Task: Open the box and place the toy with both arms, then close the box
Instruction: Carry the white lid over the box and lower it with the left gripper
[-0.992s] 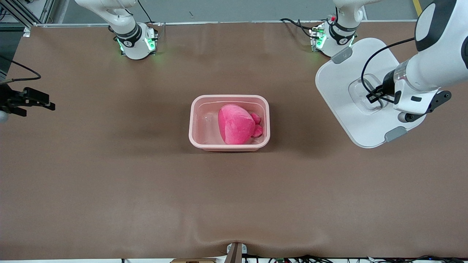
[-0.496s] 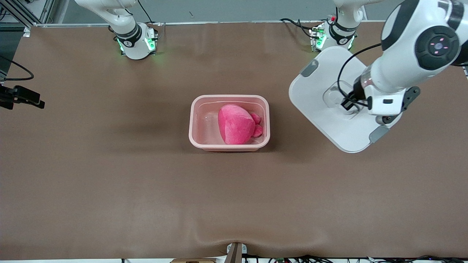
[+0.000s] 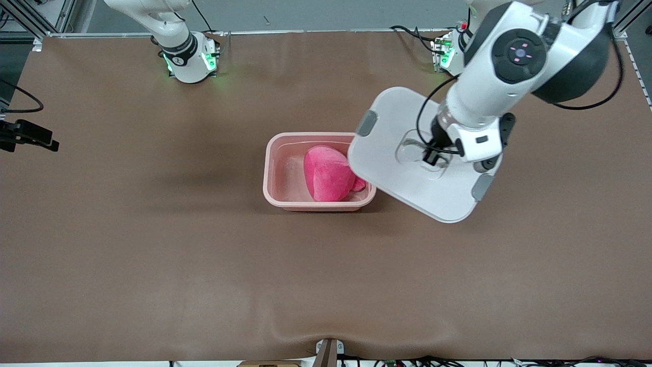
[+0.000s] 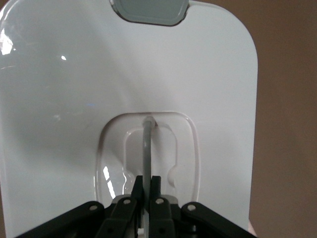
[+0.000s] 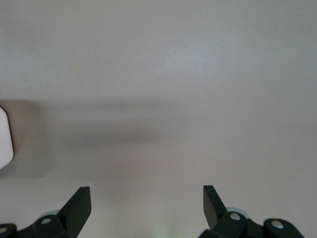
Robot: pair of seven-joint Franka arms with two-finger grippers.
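Brown table, the box (image 3: pixel 285 200) at its centre with the toy (image 3: pixel 328 173) inside. The left gripper (image 3: pixel 432 155) clamps the white lid (image 3: pixel 397 181) by its recessed handle (image 4: pixel 146 144) – stiff, light, probably slippery. The right gripper (image 5: pixel 147 198) waits open over the table near its edge – at the right arm's end

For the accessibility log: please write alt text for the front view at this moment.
The left end effector holds the white lid by its centre handle in the air, its edge overlapping the open pink box, where the pink toy lies. The right end effector waits at the right arm's end of the table.
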